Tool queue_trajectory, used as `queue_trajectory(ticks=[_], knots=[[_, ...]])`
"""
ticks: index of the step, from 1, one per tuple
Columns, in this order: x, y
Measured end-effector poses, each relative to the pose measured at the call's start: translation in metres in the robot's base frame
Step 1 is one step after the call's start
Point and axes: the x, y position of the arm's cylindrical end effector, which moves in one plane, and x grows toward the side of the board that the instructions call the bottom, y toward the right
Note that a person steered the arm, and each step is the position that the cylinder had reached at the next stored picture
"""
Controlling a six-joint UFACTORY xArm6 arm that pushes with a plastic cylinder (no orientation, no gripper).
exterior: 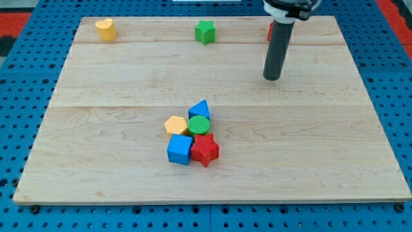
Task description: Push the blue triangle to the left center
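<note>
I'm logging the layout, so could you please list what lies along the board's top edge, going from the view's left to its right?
Yellow heart block → green star block → red block, mostly hidden behind the rod; my tip sits just below it.

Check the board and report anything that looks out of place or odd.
Nothing looks damaged or spilled. The blue triangle is jammed in a tight cluster with the green cylinder, yellow hexagon, blue cube and red star. My tip stands well off toward the view's upper right. A red block is mostly hidden behind the rod.
</note>
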Motion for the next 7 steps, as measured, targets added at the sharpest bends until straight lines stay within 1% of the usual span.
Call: queue_trajectory(ticks=[1, 2, 3, 4, 6, 7], knots=[[0.006, 0.000], [0.023, -0.054], [0.046, -0.086], [0.081, -0.124], [0.106, -0.153], [0.110, -0.221]])
